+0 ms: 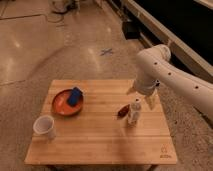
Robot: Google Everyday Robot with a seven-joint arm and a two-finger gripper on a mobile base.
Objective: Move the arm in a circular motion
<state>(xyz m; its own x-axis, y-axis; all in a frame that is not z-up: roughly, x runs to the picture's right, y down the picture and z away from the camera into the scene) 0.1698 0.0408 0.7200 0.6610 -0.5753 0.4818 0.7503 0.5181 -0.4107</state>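
The thick glossy white arm [167, 75] with small dark dots comes in from the right edge and bends at a rounded joint above the table's far right part. Its gripper [148, 99] hangs down from that joint, well above the wooden table [100, 142] near its right edge. The gripper is right behind and beside a small clear bottle [134, 112] that stands upright. I see nothing held in it.
A small dark red object [122, 111] lies left of the bottle. An orange plate [60, 106] with a blue object [75, 96] on it sits at the table's left. A white cup [45, 127] stands at the front left. Bare floor surrounds the table.
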